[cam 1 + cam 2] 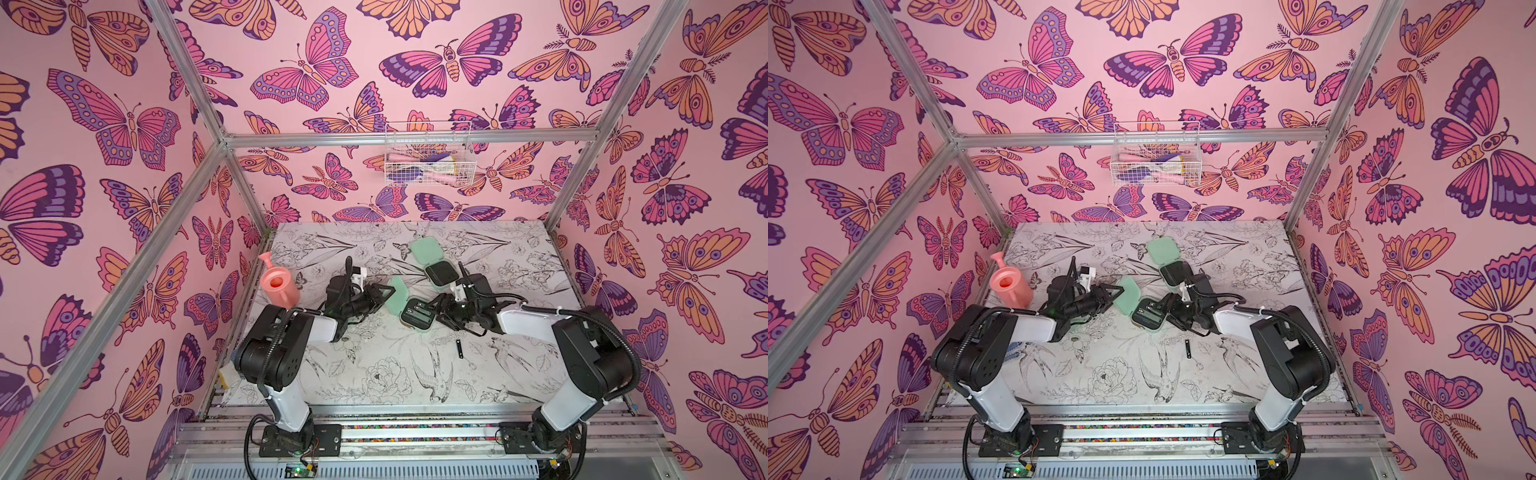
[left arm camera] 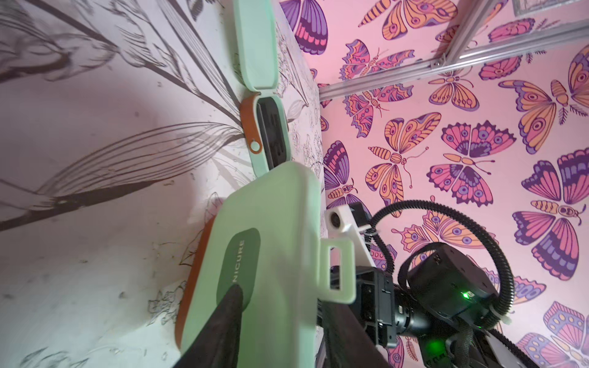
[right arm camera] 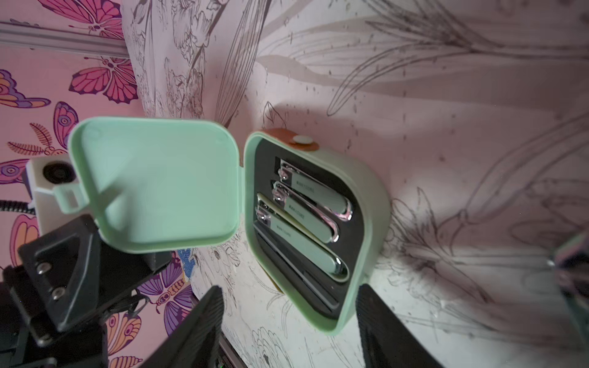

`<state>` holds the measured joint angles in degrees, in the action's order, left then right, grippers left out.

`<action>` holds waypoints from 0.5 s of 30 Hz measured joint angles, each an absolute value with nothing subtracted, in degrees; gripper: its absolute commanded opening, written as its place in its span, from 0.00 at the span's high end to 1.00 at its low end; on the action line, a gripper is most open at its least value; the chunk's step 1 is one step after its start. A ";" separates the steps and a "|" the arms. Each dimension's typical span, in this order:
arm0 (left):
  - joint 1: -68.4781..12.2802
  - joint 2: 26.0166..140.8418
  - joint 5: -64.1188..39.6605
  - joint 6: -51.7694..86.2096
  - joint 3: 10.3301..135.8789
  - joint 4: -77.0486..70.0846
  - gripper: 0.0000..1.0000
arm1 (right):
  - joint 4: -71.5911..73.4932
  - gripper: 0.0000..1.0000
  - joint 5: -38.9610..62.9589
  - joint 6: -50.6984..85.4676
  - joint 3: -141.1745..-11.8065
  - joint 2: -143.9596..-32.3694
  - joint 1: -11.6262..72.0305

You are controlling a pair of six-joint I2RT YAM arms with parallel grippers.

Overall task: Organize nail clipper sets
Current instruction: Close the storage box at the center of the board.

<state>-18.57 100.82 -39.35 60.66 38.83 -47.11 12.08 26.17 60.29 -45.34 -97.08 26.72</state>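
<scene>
The lid [image 2: 280,223] of the near case [image 1: 417,319] is being pushed, raised, from its outer side by the left fingers [image 2: 224,325], the base lying mid-surface [image 1: 374,365] with clippers [image 3: 306,223] inside. The right fingers [image 3: 191,328] are being held wide apart beside that base, gripping nothing. A second case [image 1: 434,266] is lying open farther back.

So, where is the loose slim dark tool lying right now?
In both top views the slim dark tool lies alone on the table, on the robot's right side, a little nearer the arm bases than the right gripper and the open case.
</scene>
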 measured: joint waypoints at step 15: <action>-22.48 100.82 -39.86 60.42 40.91 -46.87 0.55 | 20.08 0.19 21.30 65.82 -38.76 -95.92 26.72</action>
